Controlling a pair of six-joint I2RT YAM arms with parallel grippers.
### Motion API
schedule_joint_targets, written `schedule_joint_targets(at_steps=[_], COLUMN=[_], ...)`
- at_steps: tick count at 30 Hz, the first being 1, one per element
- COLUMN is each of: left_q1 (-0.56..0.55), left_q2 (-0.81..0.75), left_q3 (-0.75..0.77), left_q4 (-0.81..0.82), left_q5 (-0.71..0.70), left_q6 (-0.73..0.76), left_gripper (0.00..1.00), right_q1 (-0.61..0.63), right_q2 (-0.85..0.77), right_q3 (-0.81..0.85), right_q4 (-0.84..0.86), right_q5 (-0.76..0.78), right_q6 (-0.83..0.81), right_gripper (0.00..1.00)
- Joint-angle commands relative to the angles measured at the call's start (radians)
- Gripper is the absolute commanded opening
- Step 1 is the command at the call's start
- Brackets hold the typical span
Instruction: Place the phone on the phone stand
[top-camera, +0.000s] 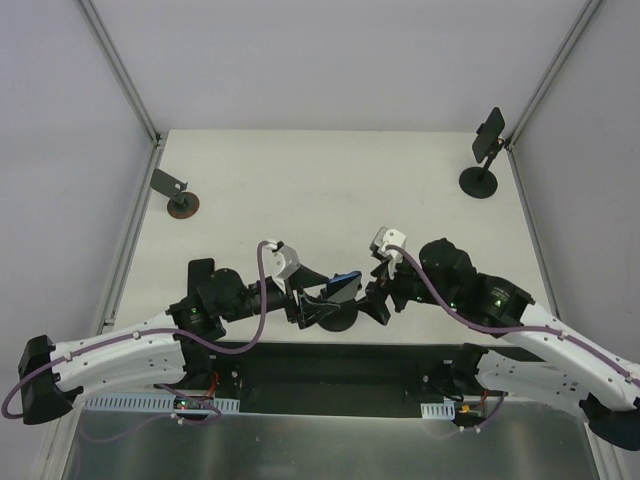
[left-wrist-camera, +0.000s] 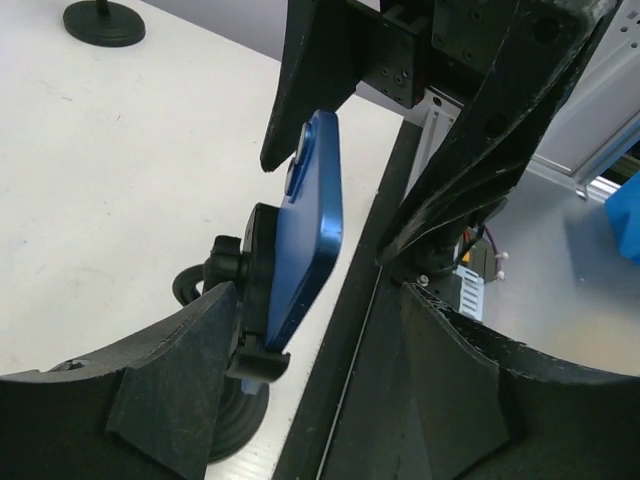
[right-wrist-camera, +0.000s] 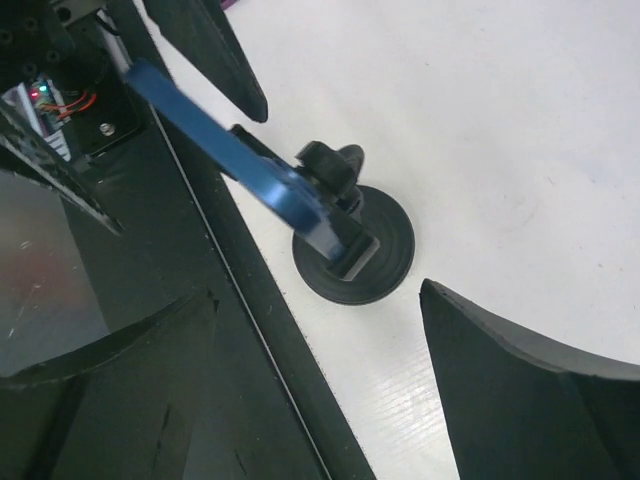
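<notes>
A blue phone (top-camera: 345, 283) leans tilted on a black phone stand (top-camera: 338, 318) near the table's near edge. In the left wrist view the phone (left-wrist-camera: 312, 230) rests against the stand's back plate (left-wrist-camera: 262, 270), its lower end in the stand's lip. In the right wrist view the phone (right-wrist-camera: 225, 155) slants up from the stand's round base (right-wrist-camera: 390, 255). My left gripper (top-camera: 328, 300) is open, its fingers wide apart on either side of the phone, not touching it (left-wrist-camera: 320, 400). My right gripper (top-camera: 377, 298) is open and empty just right of the stand (right-wrist-camera: 320, 390).
A second stand holding a dark phone (top-camera: 487, 150) stands at the back right corner. A small grey stand (top-camera: 178, 195) sits at the left edge. A black rail (left-wrist-camera: 345, 360) runs along the table's near edge beside the stand. The two grippers face each other closely.
</notes>
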Motion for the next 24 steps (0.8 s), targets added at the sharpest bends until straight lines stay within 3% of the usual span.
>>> schedule_joint_targets(at_steps=[1,6,12,16,21,24], left_q1=[-0.002,-0.002,-0.002,-0.002,-0.002,-0.002], left_q2=[-0.079,-0.2,-0.29,-0.298,-0.27,-0.238], left_q3=[0.101,0.073,0.036,0.033,0.02,0.052], left_q4=[-0.178,-0.215,-0.262,-0.266,-0.252,-0.264], left_q5=[0.011,0.028,0.048,0.064,0.064,0.056], left_q6=[-0.052,-0.135,-0.159,-0.179,-0.175,-0.159], left_gripper=[0.66,0.66,0.65,0.64,0.63,0.64], right_q1=[-0.03,-0.041,-0.042,-0.044,-0.049,-0.058], right_q2=[0.013,0.122,0.2,0.222,0.188,0.206], right_q3=[0.085,0.155,0.195,0.189,0.12,0.139], right_q4=[-0.017,-0.036,0.016,0.036,0.133,0.14], right_q5=[-0.184,-0.3,-0.382,-0.359,-0.324,-0.318], right_q6=[-0.1,-0.194,-0.228,-0.219,-0.208,-0.196], right_gripper=[0.84,0.79,0.6,0.43,0.39,0.18])
